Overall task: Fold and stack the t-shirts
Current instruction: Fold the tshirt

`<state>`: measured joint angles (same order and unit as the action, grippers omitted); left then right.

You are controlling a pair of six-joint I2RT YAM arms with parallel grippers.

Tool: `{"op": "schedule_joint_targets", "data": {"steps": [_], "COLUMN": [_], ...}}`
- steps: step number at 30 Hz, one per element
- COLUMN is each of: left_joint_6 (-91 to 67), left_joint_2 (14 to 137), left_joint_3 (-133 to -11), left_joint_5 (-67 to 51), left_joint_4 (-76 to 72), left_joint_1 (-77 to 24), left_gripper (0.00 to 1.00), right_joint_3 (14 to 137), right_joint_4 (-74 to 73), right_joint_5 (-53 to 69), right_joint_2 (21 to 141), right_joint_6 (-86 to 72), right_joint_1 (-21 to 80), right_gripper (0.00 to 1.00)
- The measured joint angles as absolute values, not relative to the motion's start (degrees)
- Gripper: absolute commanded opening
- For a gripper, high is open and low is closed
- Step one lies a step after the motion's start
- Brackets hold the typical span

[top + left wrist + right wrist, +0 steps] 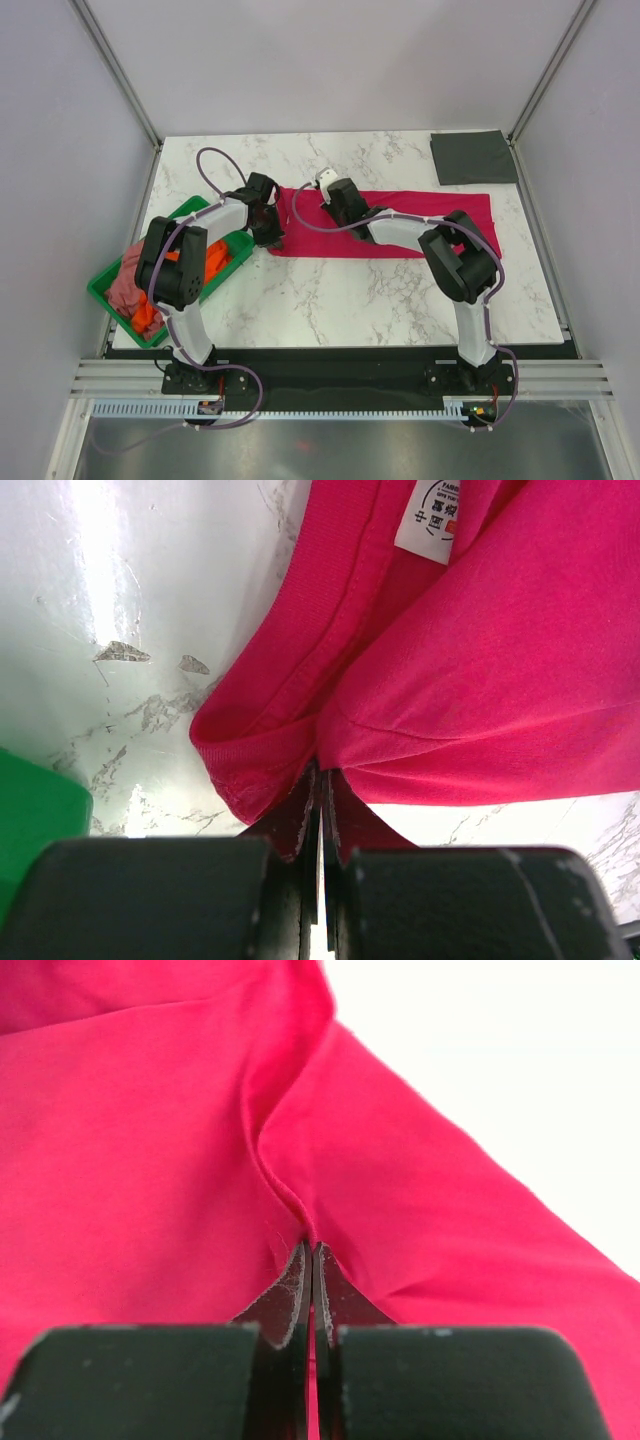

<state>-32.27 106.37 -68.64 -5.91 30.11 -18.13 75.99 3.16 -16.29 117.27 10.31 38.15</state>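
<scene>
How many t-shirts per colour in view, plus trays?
crimson t-shirt: 1
dark grey t-shirt: 1
orange t-shirt: 1
dusty pink t-shirt: 1
green tray: 1
Total: 5

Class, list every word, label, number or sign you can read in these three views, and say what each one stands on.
"中国": as best it can be read, printed sideways on the white label sewn inside the neck of the red t-shirt, left wrist view.
Rest of the label's round print: too small and cut off by the picture's edge to read.
Top view and right wrist view: no readable text.
</scene>
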Motion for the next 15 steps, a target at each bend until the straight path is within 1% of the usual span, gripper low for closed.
{"op": "schedule_joint_targets", "data": {"steps": [15], "left_joint_6": [-32.27], "left_joint_2": [106.37], "left_joint_3": [-68.64], "left_joint_5": [-5.67], "left_joint_4": [30.13], "left_joint_1": [-18.13], "left_gripper": [0.02], "right_joint_3": [76.90], "right_joint_4": [2.48], "right_joint_5": [-19.68], "right_joint_2": [118.06], "right_joint_6": [4.23], "right_joint_1": [33.43], "right_gripper": [0.01]}}
